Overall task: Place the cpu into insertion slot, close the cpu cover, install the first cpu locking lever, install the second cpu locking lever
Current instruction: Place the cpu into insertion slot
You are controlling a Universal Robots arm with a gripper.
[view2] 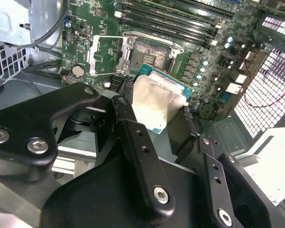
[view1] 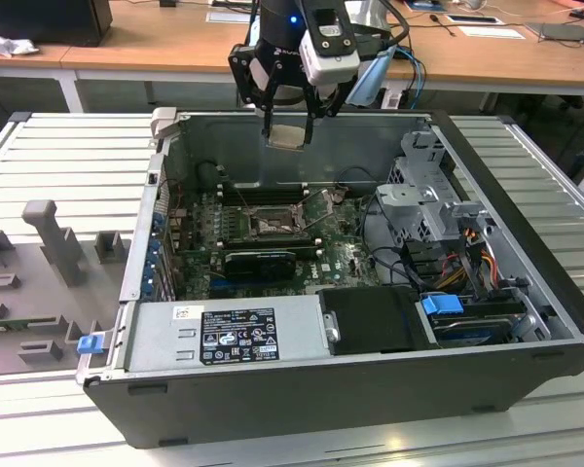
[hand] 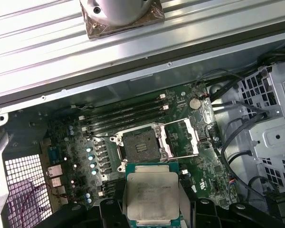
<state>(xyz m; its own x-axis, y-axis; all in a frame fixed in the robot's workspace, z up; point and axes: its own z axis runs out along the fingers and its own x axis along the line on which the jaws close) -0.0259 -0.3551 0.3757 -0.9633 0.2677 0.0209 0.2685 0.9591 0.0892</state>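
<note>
Step one, placing, in hand: black two-finger gripper [view1: 288,125] pinches the small flat silvery-grey square cpu [hand: 152,197] above the open dark metal computer case [view1: 370,389] rim, well apart from the dark-rimmed square insertion slot [hand: 140,145] mid-motherboard, with the thin grey frame cpu cover [hand: 195,137] open beside it; seating likely needs the chip squared to the socket and kept level.

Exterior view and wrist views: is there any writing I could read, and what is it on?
Nothing reads clearly.
Black label on the power supply: print too small.
White sticker beside it: too small.
cpu face, in the gripper: faint marks, blurred.
</note>
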